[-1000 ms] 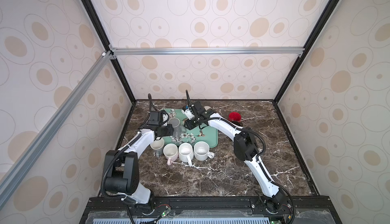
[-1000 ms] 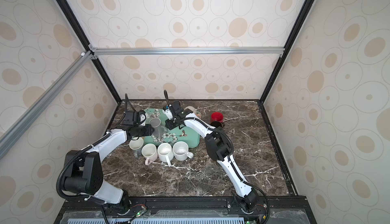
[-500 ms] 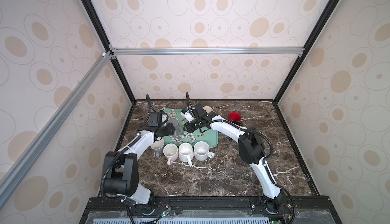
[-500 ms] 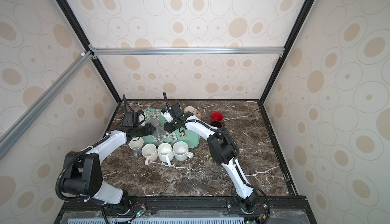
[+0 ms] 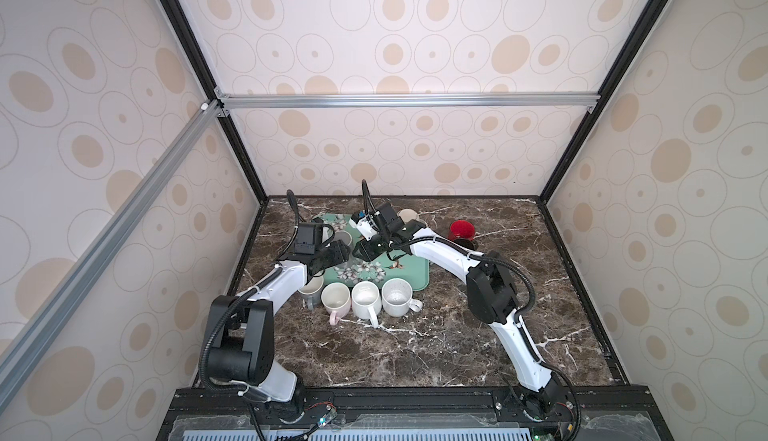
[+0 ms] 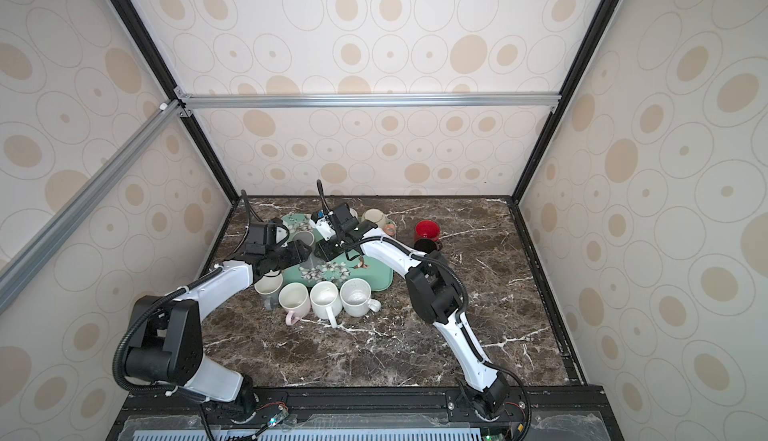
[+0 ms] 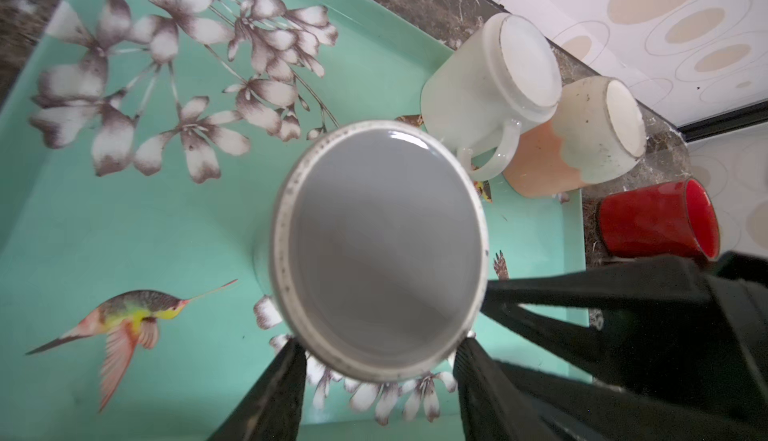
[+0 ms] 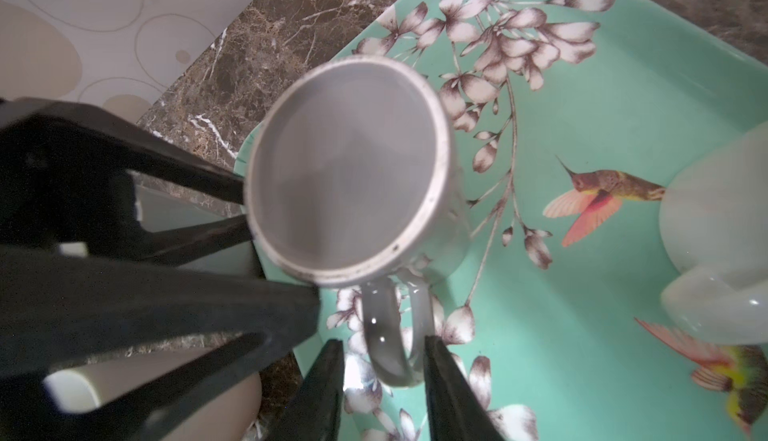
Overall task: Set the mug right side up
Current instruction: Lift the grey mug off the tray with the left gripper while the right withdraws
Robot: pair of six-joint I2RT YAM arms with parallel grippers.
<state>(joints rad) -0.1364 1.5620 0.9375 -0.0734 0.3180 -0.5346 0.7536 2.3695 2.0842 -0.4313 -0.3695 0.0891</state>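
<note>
Grey ceramic mug (image 7: pixel 380 243) stands upside down, base up, on the teal plastic tray printed with flowers and hummingbirds (image 7: pixel 124 231). In both top views I find it in the tray's far left part.

Left tool (image 7: pixel 380 339): fingers spread either side of the mug's body, tips at its wall just under the foot ring. I cannot tell whether they press it or only flank it.

Right tool (image 8: pixel 380 341): set narrow, astride the mug's handle (image 8: pixel 388 329). One finger lies against the handle, and I see tray between the handle and the other finger, so no pinch.

A frosted white glass mug (image 7: pixel 486 86) sits bottom-up at the tray's edge. The tray lies on the dark marble worktop (image 5: pixel 415 356).
</note>
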